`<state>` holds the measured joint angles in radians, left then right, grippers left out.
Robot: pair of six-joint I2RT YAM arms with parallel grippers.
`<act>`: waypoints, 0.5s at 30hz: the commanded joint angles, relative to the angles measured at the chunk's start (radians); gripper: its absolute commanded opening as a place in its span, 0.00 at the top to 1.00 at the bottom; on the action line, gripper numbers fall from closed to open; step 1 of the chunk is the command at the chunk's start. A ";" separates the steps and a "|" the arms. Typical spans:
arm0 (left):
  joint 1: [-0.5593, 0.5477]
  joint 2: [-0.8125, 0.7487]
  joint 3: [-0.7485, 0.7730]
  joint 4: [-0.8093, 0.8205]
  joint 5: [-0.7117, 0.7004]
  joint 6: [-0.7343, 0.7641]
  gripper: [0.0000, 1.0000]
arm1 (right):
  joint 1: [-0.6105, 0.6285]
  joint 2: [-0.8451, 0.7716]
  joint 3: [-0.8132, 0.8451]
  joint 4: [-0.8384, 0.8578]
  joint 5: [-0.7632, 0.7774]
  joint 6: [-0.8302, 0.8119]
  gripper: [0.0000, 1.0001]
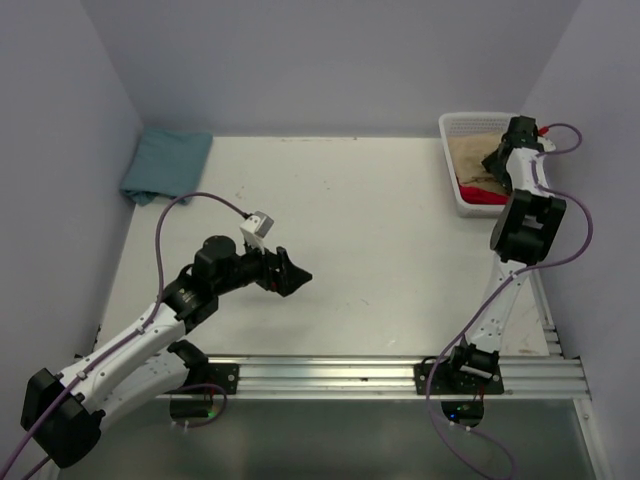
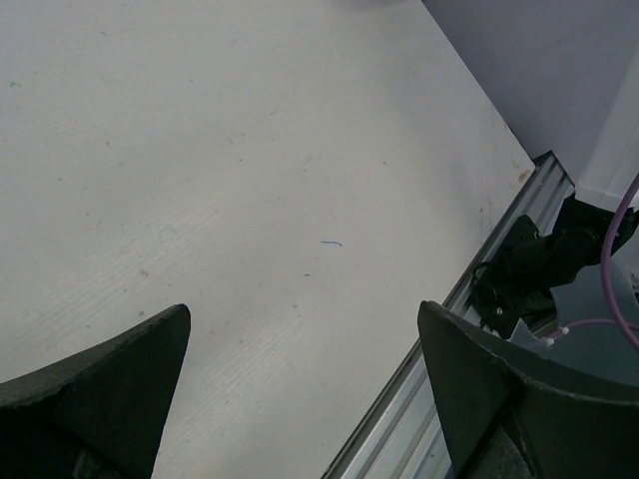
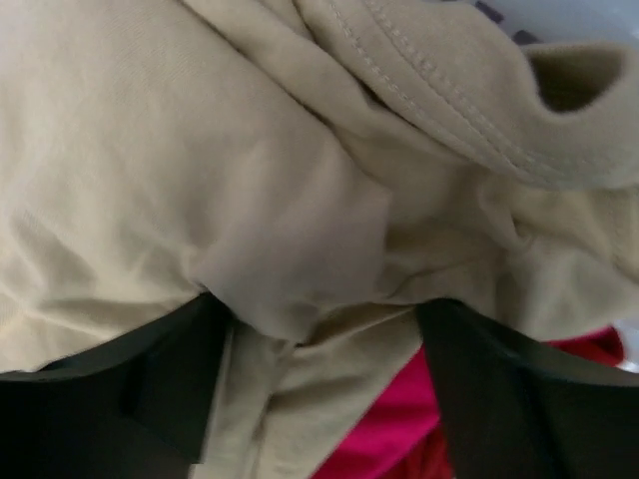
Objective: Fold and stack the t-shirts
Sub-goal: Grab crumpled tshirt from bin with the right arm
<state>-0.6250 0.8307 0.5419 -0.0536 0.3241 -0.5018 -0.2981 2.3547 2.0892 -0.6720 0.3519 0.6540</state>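
The tan t-shirt lies crumpled in the white basket at the far right, on top of the red-pink t-shirt. My right gripper reaches down into the basket. In the right wrist view its jaws stand wide apart and pressed into the tan t-shirt, with a fold of it between them and the red-pink t-shirt showing below. The teal-blue t-shirt lies folded at the far left corner. My left gripper is open and empty above the bare table.
The grey walls stand close on the left, back and right. The aluminium rail with both arm bases runs along the near edge. The right arm's base shows in the left wrist view.
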 commanded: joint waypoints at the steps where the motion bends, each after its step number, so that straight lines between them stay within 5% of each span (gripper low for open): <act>1: -0.005 -0.012 0.024 -0.012 -0.017 -0.018 0.00 | -0.018 0.040 0.051 0.038 -0.083 0.016 0.27; 3: -0.005 -0.015 0.024 -0.018 -0.022 -0.021 0.00 | -0.024 0.055 0.065 0.060 -0.131 0.018 0.55; 4: -0.007 -0.015 0.027 -0.020 -0.022 -0.023 0.00 | -0.022 0.058 0.058 0.081 -0.154 0.013 1.00; 7: -0.005 -0.019 0.026 -0.020 -0.025 -0.029 0.00 | -0.022 -0.004 -0.056 0.233 -0.275 -0.002 1.00; 10: -0.007 -0.018 0.017 0.001 -0.020 -0.040 0.00 | -0.022 -0.159 -0.321 0.630 -0.421 -0.004 1.00; 15: -0.007 -0.001 0.009 0.027 0.000 -0.046 0.00 | -0.022 -0.343 -0.530 0.860 -0.631 0.021 1.00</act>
<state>-0.6250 0.8272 0.5419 -0.0731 0.3099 -0.5327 -0.3496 2.1582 1.6066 -0.0734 -0.0311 0.6556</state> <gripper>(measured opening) 0.997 0.045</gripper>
